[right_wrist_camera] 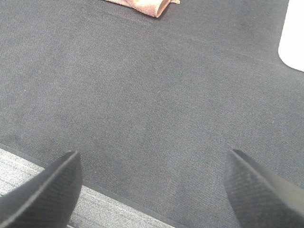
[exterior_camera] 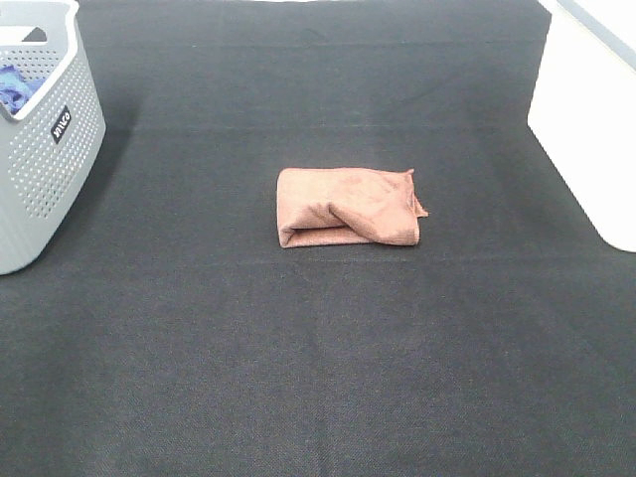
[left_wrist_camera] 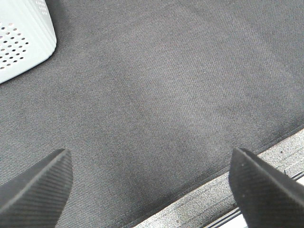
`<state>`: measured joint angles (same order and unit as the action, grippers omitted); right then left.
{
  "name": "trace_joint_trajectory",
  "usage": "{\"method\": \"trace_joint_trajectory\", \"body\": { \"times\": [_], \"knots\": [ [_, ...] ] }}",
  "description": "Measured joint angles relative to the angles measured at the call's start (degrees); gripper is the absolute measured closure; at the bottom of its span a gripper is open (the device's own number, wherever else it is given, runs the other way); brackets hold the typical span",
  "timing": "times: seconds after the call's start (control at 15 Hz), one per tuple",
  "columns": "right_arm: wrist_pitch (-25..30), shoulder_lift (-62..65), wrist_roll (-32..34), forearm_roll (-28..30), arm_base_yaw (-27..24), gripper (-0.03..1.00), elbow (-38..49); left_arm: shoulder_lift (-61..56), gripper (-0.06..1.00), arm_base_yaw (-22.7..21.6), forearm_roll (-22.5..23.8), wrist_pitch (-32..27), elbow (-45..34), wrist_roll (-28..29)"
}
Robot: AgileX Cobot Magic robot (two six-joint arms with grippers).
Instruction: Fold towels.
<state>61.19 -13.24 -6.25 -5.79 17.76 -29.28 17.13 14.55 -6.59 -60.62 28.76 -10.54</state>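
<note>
The reddish-brown towel (exterior_camera: 348, 207) lies folded into a small rectangle at the middle of the black mat (exterior_camera: 298, 378), a grey basket (exterior_camera: 45, 149) at upper left, while the left gripper (left_wrist_camera: 151, 178) and right gripper (right_wrist_camera: 153, 183) both hover spread wide, empty, near the mat's edge.

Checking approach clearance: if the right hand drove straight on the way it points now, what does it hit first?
Most likely the dark table cover: the open right hand tilts down at bare fabric. The folded towel lies farther along, only just in its wrist view. Depth is unclear, so take this as an estimate.
</note>
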Motion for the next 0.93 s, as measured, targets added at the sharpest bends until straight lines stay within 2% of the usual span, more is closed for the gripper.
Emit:
{"method": "trace_joint_trajectory", "body": {
  "times": [0.2, 0.33, 0.53, 0.67, 0.93],
  "knots": [
    [0.0, 0.0, 0.0, 0.0, 0.0, 0.19, 0.0, 0.0, 0.1, 0.0, 0.0, 0.0, 0.0, 0.0],
    [0.0, 0.0, 0.0, -0.06, -3.5, 0.19, 0.0, -0.34, 0.1, -1.66, -0.17, 0.0, 0.0, 0.0],
    [-0.06, 1.49, 0.0, -0.06, -11.4, 0.19, 0.0, -3.38, 0.1, -10.83, -0.17, 0.0, 0.0, 0.0],
    [-0.06, 5.39, 0.0, -0.06, -14.95, 0.19, 0.0, -7.1, 0.1, -14.73, -0.17, 0.06, 0.0, 0.0],
    [-0.06, 12.83, 0.0, -0.29, -17.07, 0.19, 0.0, -15.58, 0.1, -14.95, -0.29, 0.11, 0.0, 0.0]
  ]
}}
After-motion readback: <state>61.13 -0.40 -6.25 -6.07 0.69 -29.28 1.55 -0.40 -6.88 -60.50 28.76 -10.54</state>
